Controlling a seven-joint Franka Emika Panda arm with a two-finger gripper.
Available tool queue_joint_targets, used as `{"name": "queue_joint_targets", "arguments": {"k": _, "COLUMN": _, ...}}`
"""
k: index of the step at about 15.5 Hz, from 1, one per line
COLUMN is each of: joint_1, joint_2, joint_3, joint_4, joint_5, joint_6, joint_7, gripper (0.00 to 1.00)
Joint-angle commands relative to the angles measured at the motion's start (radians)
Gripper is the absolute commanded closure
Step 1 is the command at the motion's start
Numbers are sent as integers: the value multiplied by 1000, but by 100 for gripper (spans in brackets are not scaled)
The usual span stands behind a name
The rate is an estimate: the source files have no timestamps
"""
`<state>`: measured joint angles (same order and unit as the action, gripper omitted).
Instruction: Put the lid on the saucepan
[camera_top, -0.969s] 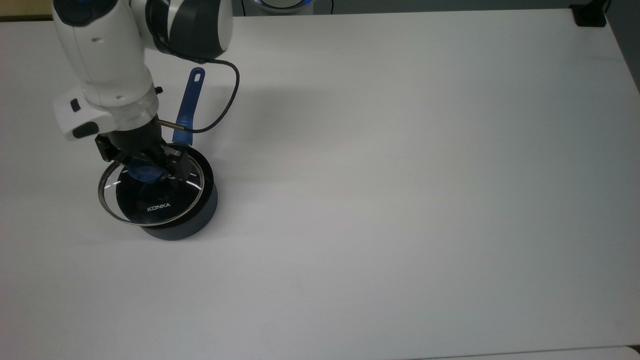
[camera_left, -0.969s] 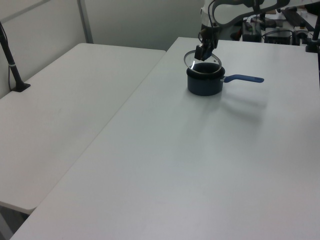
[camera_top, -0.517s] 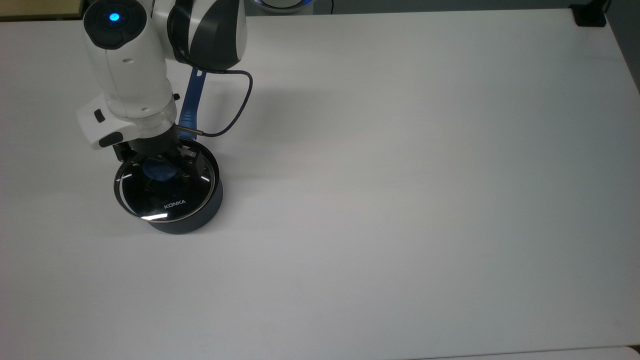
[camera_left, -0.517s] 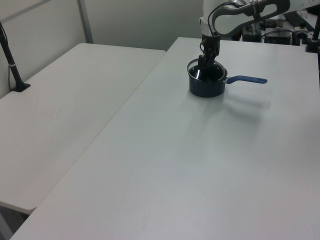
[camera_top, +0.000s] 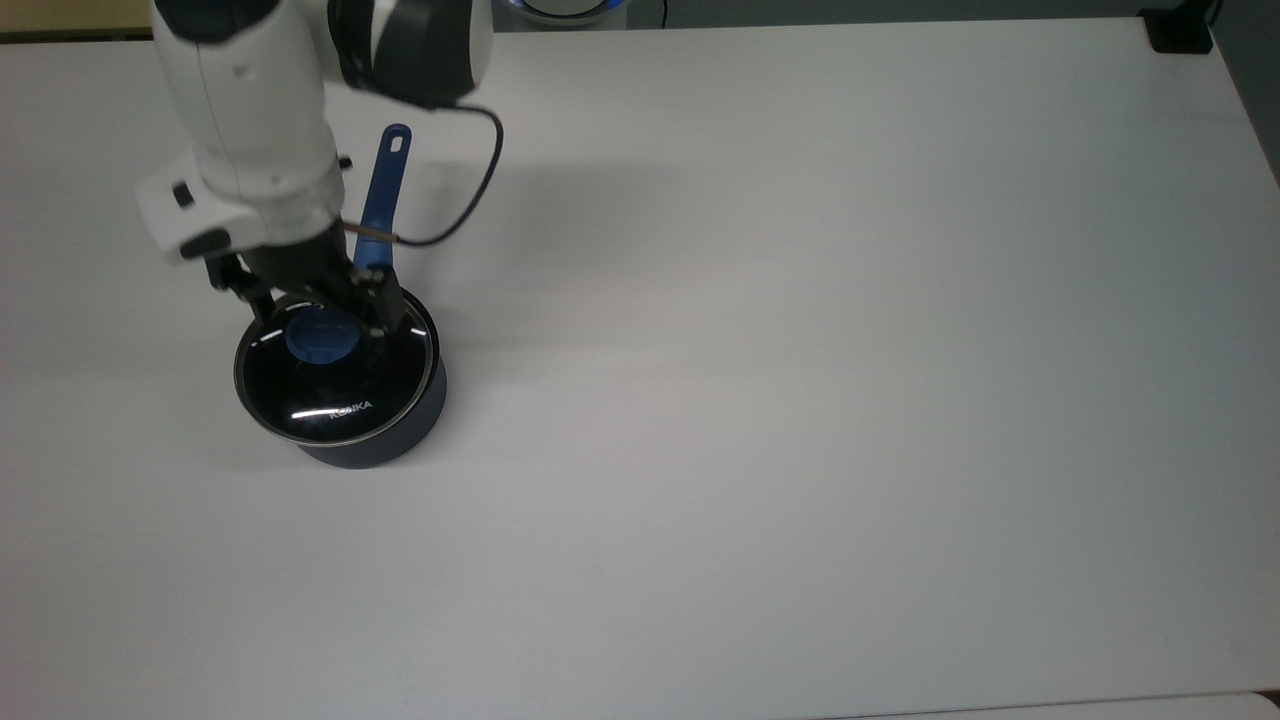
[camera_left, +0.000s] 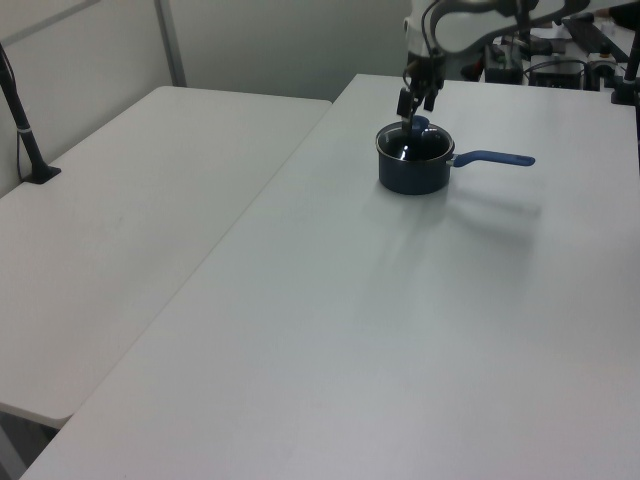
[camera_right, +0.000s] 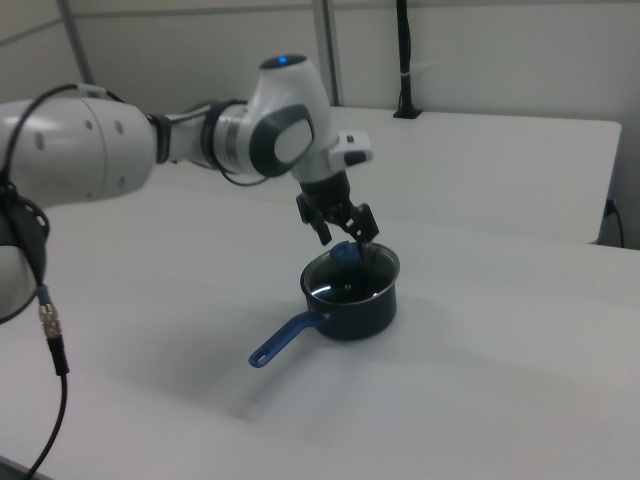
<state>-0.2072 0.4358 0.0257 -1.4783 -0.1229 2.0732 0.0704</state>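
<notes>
Pincer (camera_top: 322, 300) hangs just above the blue knob (camera_top: 322, 340) with its jaws spread and holding nothing. On the white table (camera_top: 800, 350) the saucepan (camera_top: 400, 440) stands near the top view's left, and the lid (camera_top: 335, 385) seems seated on its rim, though glare blurs that. A sideways pull-away could clip the knob and skew the lid; open room lies toward the top view's right

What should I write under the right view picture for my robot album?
The gripper hovers open just above the blue knob of the lid, which sits on the saucepan.
</notes>
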Motion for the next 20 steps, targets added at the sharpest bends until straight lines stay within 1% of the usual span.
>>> {"name": "queue_joint_targets", "arguments": {"k": 1, "joint_1": 9, "joint_2": -184, "joint_3": -4, "joint_4": -51, "joint_5": 58, "joint_6": -154, "joint_7": 31, "gripper": 0}}
{"name": "queue_joint_targets", "arguments": {"k": 5, "joint_1": 31, "joint_2": -348, "joint_3": -4, "joint_4": -56, "joint_5": 130, "joint_6": -413, "joint_7": 20, "gripper": 0}}
{"name": "queue_joint_targets", "arguments": {"k": 7, "joint_1": 70, "joint_2": -399, "joint_3": -4, "joint_4": -68, "joint_5": 134, "joint_6": -520, "joint_7": 26, "gripper": 0}}
{"name": "queue_joint_targets", "arguments": {"k": 8, "joint_1": 104, "joint_2": -428, "joint_3": -12, "joint_4": -89, "joint_5": 135, "joint_6": -541, "joint_7": 34, "gripper": 0}}
{"name": "queue_joint_targets", "arguments": {"k": 11, "joint_1": 161, "joint_2": -459, "joint_3": -29, "joint_4": -143, "joint_5": 135, "joint_6": -524, "joint_7": 42, "gripper": 0}}
{"name": "queue_joint_targets", "arguments": {"k": 13, "joint_1": 216, "joint_2": -457, "joint_3": -79, "joint_4": -148, "joint_5": 135, "joint_6": -474, "joint_7": 26, "gripper": 0}}
{"name": "queue_joint_targets", "arguments": {"k": 15, "joint_1": 223, "joint_2": -447, "joint_3": -86, "joint_4": -145, "joint_5": 132, "joint_6": -420, "joint_7": 11, "gripper": 0}}
{"name": "queue_joint_targets", "arguments": {"k": 16, "joint_1": 220, "joint_2": -443, "joint_3": -86, "joint_4": -142, "joint_5": 126, "joint_6": -407, "joint_7": -22, "gripper": 0}}
{"name": "queue_joint_targets", "arguments": {"k": 18, "joint_1": 218, "joint_2": -443, "joint_3": -89, "joint_4": -140, "joint_5": 123, "joint_6": -406, "joint_7": -85, "gripper": 0}}
{"name": "queue_joint_targets", "arguments": {"k": 20, "joint_1": 216, "joint_2": -443, "joint_3": -89, "joint_4": -137, "joint_5": 118, "joint_6": -398, "joint_7": -96, "gripper": 0}}
